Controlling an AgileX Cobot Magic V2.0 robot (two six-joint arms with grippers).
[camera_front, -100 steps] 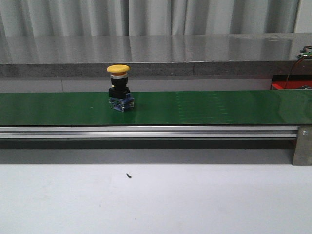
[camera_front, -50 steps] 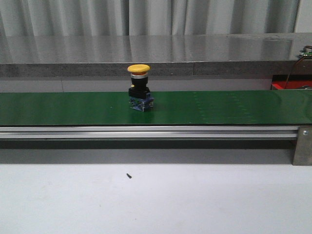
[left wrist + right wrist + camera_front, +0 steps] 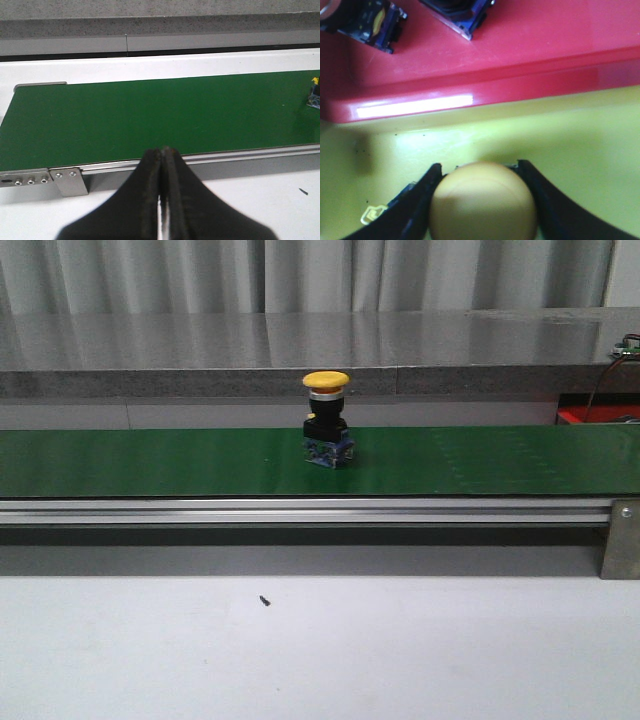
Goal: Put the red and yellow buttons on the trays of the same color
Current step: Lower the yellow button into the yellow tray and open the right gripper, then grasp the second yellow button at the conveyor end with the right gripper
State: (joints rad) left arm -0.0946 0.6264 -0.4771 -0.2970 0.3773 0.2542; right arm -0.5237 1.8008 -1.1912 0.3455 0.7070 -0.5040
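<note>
while the left claw sits closed, the right claw grips a domed yellow button.

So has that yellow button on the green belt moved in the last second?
Yes. The yellow button has travelled rightward along the belt, judged against the dark speck on the table, which stayed put.

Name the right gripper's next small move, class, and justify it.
Probably open and release: the right gripper holds a yellow button directly over the yellow tray, beside the red tray, so the colours already match.
</note>
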